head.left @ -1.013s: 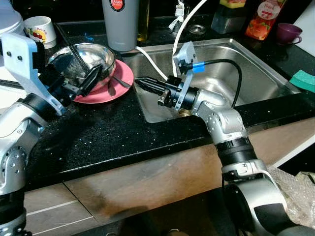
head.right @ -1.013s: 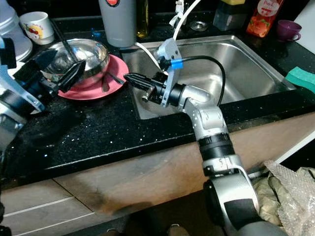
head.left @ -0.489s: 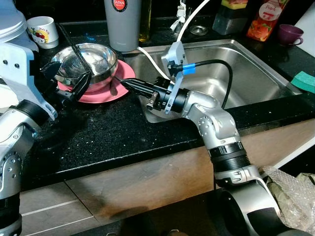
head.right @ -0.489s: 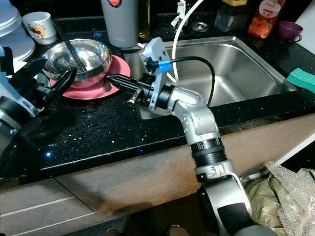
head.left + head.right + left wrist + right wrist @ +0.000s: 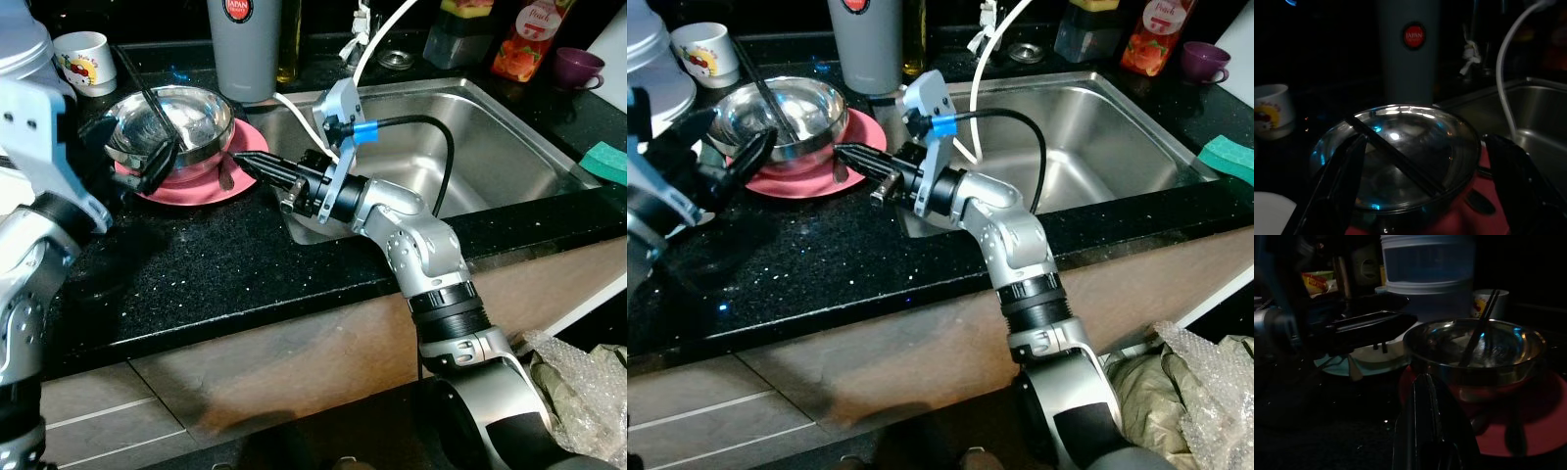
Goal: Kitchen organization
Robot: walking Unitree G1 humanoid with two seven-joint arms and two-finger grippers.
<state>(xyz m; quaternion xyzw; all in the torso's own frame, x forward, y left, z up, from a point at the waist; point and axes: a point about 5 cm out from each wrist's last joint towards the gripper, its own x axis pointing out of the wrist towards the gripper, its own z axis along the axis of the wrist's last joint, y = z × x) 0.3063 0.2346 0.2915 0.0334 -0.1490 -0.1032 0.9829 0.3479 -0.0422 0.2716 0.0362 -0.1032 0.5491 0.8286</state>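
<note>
Taking the steel bowl (image 5: pixel 168 125) as my landmark: it sits on a pink plate (image 5: pixel 201 179) on the black speckled bench (image 5: pixel 216 264), with the sink (image 5: pixel 470 147) off to its right. My left claw (image 5: pixel 147 164) is the nearer one, right at the bowl's near left rim, its two fingers spread wide; in the left wrist view they stand either side of the bowl without closing on anything, so it holds nothing. My right claw (image 5: pixel 257 163) comes in from the sink side, fingers pressed together to a point and empty, its tip just over the plate's right edge, beside the bowl. A pair of dark chopsticks (image 5: pixel 145 93) lies slantwise across the bowl, the long axis running from the far left rim down into the hollow. A spoon (image 5: pixel 221 176) rests on the plate just on the near right side of the bowl. The bowl is smooth, round and shiny, likely slippery at the rim; the plate is flat and matt. Behind the bowl stands a grey tumbler (image 5: pixel 243 49), and to its far left a white mug (image 5: pixel 80 61). I judge the bowl is what I take next, with the left claw.
</note>
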